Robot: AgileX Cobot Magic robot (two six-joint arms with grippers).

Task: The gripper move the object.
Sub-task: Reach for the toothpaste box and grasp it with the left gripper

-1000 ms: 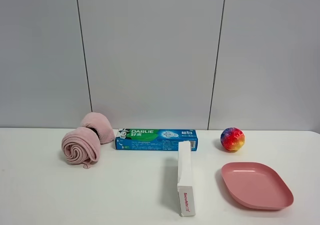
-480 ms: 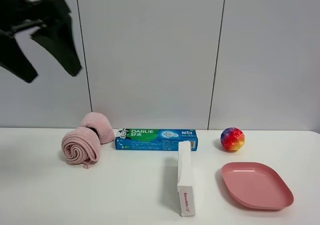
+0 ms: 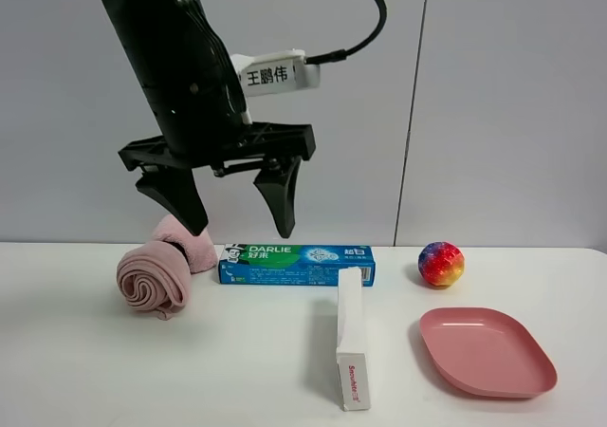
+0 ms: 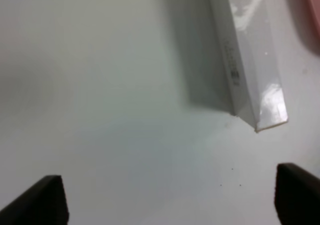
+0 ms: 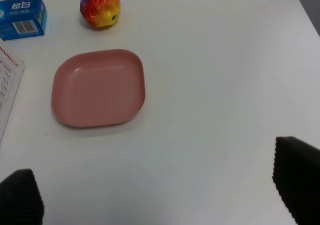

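Observation:
The long blue-and-green DARLIE carton [image 3: 297,264] lies flat near the back of the white table [image 3: 237,370]. One end of it shows in the right wrist view [image 5: 22,17]. My left gripper [image 3: 230,213] hangs open in front of and above the carton's left part, touching nothing. In the left wrist view its dark fingertips [image 4: 42,201] are wide apart over bare table, and the carton is out of view there. My right gripper [image 5: 160,197] is open and empty, high over the table's right side. It does not show in the exterior view.
A plain white narrow box [image 3: 351,349] stands in front of the carton, also in the left wrist view [image 4: 248,65]. Two rolled pink towels [image 3: 156,273] lie to the left. A multicoloured ball [image 3: 441,264] and a pink plate [image 3: 487,351] are at the right.
The left arm has swung in from the upper left corner to the middle of the exterior view, lower and over the carton's left part, jaws still open. The objects have not moved.

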